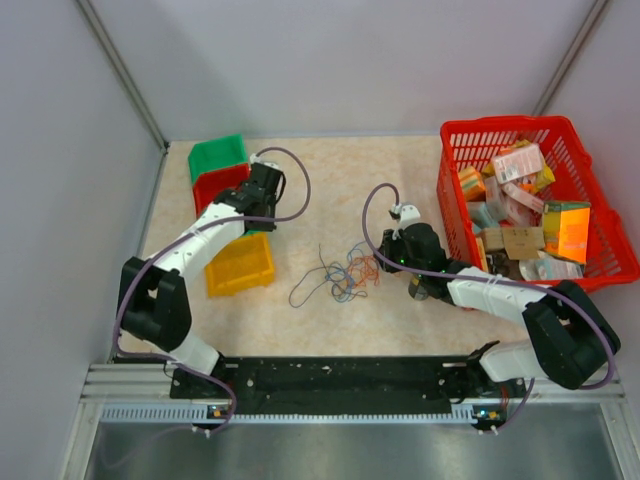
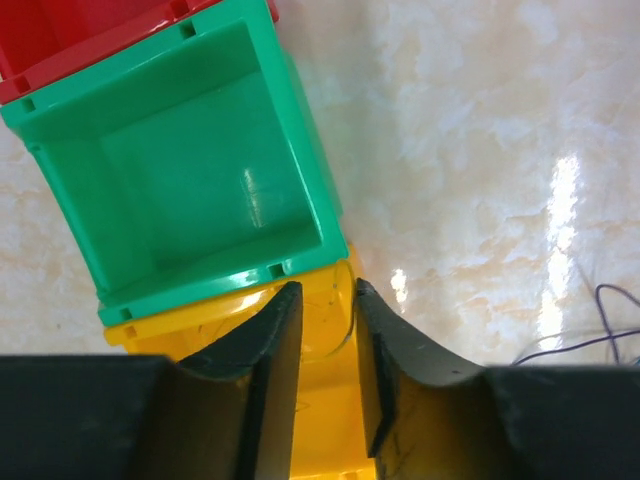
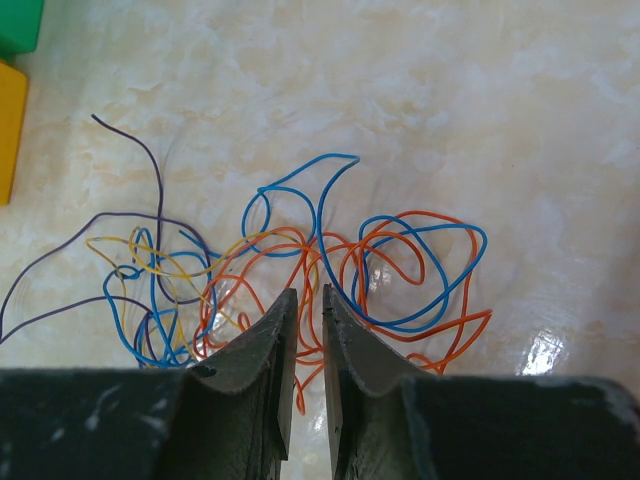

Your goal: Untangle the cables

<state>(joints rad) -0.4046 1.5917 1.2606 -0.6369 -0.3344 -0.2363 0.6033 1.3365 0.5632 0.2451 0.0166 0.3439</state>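
The cables point(image 1: 340, 272) lie in a loose tangle on the table's middle: thin blue, orange, yellow and purple wires. In the right wrist view the cables point(image 3: 400, 250) spread out just ahead of my right gripper point(image 3: 309, 292), whose jaws stand a narrow gap apart right over the orange strands, which run under the gap. My right gripper point(image 1: 381, 262) is at the tangle's right edge. My left gripper point(image 1: 258, 212) hangs over the bins at the left, apart from the tangle. In its wrist view my left gripper point(image 2: 325, 290) is partly open above the yellow bin point(image 2: 325, 400), with a thin curved strand by its right finger.
A green bin point(image 1: 218, 155), a red bin point(image 1: 220, 185) and the yellow bin point(image 1: 240, 268) stand at the left. A red basket point(image 1: 500, 128) full of packets stands at the back right. A few wire ends point(image 2: 600, 330) show at the left wrist view's right edge.
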